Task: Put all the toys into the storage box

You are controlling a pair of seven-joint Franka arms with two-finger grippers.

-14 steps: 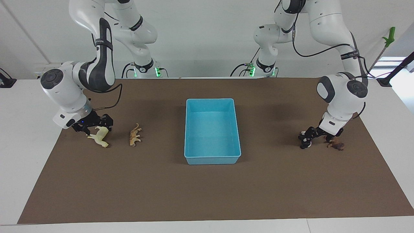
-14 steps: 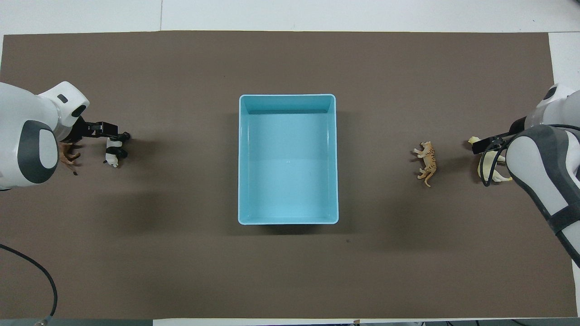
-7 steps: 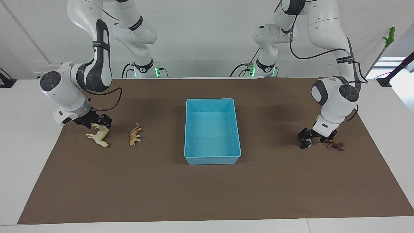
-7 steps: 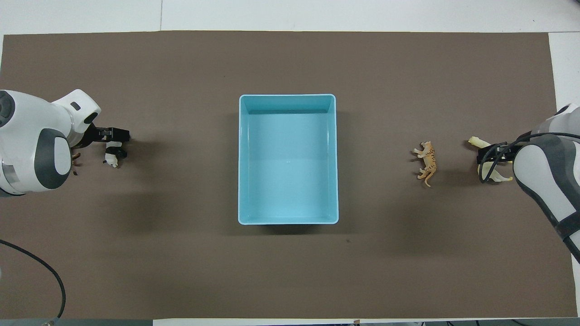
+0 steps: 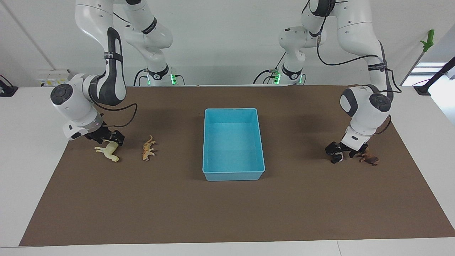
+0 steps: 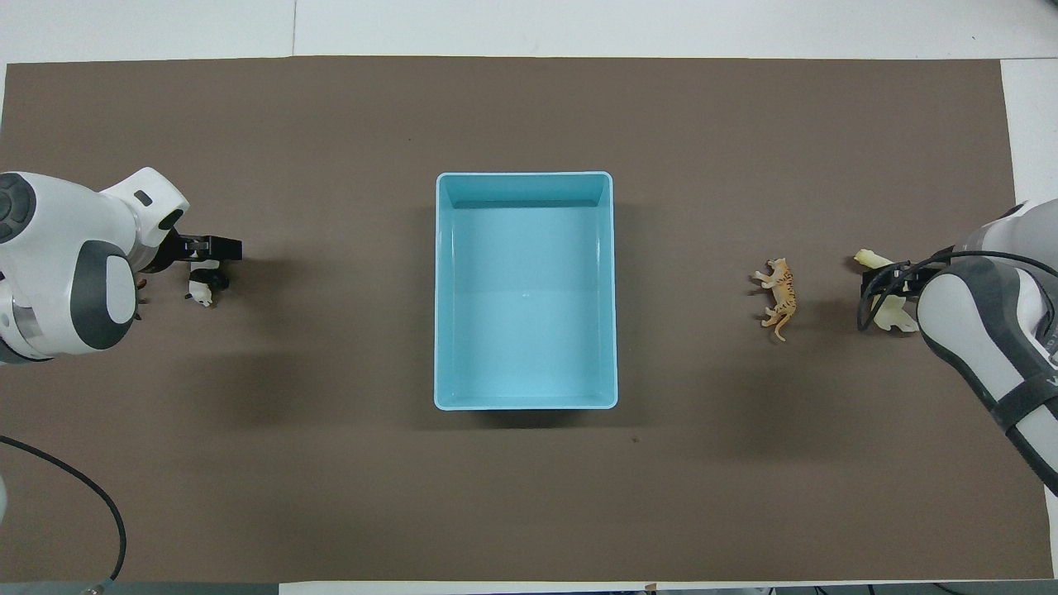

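The light blue storage box [image 5: 231, 110] [image 6: 526, 175] stands empty mid-table. Toward the right arm's end, the cream horse [image 5: 108, 153] [image 6: 894, 314] lies on the mat. My right gripper [image 5: 108, 139] [image 6: 884, 281] is low over its back, open, fingertips either side. The orange tiger [image 5: 147, 149] [image 6: 779, 291] lies between the horse and the box. Toward the left arm's end, my left gripper [image 5: 337, 151] [image 6: 211, 248] is down at the black-and-white panda [image 5: 337, 158] [image 6: 201, 289]. The brown lion [image 5: 369, 159] lies beside the panda, mostly hidden under the left arm in the overhead view.
A brown mat [image 5: 227, 213] covers most of the white table. Both arms bend low over the mat's two ends. A cable [image 6: 74, 496] hangs from the left arm.
Both grippers have come down closer onto their toys, the right onto the horse and the left onto the panda. The toys and the box have not moved.
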